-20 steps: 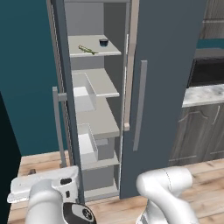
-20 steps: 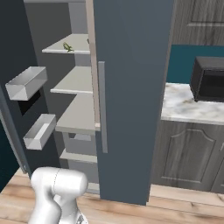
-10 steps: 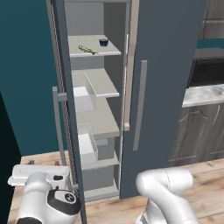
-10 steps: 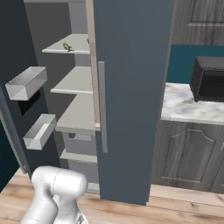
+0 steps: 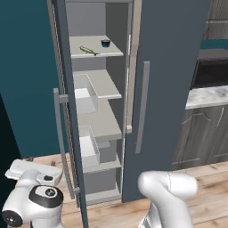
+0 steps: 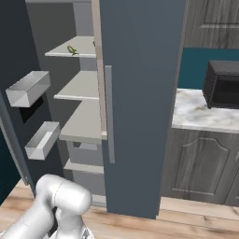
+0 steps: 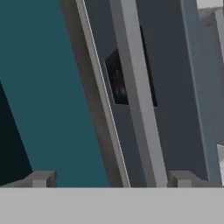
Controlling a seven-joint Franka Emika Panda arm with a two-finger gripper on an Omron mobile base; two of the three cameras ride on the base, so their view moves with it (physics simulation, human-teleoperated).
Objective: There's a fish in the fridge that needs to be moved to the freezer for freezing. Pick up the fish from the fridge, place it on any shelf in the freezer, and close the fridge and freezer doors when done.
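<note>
While your gripper (image 7: 111, 178) hangs with jaws spread wide at the bar handle (image 7: 135, 96) of the open freezer door (image 7: 175, 109), the fish is hidden, presumably behind the shut fridge door (image 5: 173, 67), and it's likely light, slick and limp, so pinch across its thick middle.

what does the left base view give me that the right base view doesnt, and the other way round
Left base view: the open door edge-on with its outer bar handle, the teal wall beside it, and a small dark bowl plainly visible on the top shelf.

Right base view: that door's inner face, its two clear bins seen from the front, and part of the black microwave on the marble counter.

Both: the grey shelves, a small green thing on the top one, and the closed door with its long handle.
</note>
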